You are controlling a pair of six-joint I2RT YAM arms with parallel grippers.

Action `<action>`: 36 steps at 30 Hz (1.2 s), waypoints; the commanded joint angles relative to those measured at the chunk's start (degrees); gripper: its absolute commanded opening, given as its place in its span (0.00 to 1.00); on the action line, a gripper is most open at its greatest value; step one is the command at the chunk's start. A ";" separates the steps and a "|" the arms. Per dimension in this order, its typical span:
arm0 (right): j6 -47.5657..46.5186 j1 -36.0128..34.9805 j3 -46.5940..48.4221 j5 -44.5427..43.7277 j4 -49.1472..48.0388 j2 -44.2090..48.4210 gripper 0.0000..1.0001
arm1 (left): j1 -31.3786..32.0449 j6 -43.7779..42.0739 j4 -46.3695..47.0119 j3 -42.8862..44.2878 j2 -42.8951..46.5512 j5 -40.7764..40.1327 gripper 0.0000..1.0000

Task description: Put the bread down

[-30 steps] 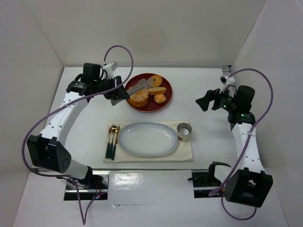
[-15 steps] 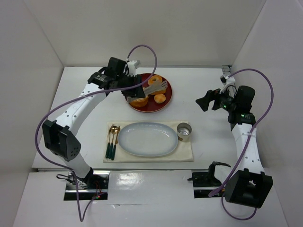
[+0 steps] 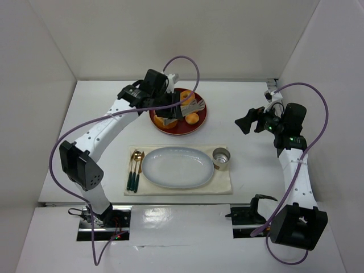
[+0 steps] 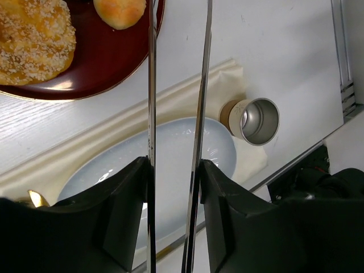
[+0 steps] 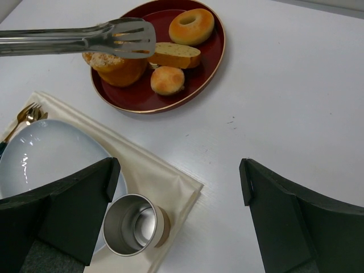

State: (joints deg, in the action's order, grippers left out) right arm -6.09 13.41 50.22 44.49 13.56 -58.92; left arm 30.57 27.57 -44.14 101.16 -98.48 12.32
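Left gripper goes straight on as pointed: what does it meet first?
Likely the bread on the red plate: the tongs in the left gripper end above it. Depth unclear; they might pass over.

Setting: you're in a lab test booth | white walls (image 3: 51, 51) box the white surface (image 3: 239, 96) around the blue plate (image 3: 177, 167) | clamped arm bases (image 3: 105, 215) near it
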 commanded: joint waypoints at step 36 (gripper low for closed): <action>-0.86 0.30 1.46 1.74 0.32 -0.06 1.00 | 15.74 -25.46 -12.64 17.22 -14.73 -40.70 0.54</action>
State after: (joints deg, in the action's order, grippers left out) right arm -6.09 13.41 50.22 45.76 13.78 -58.98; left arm 44.95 4.47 -58.63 117.38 -111.77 -24.56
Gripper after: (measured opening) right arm 0.999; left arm 0.545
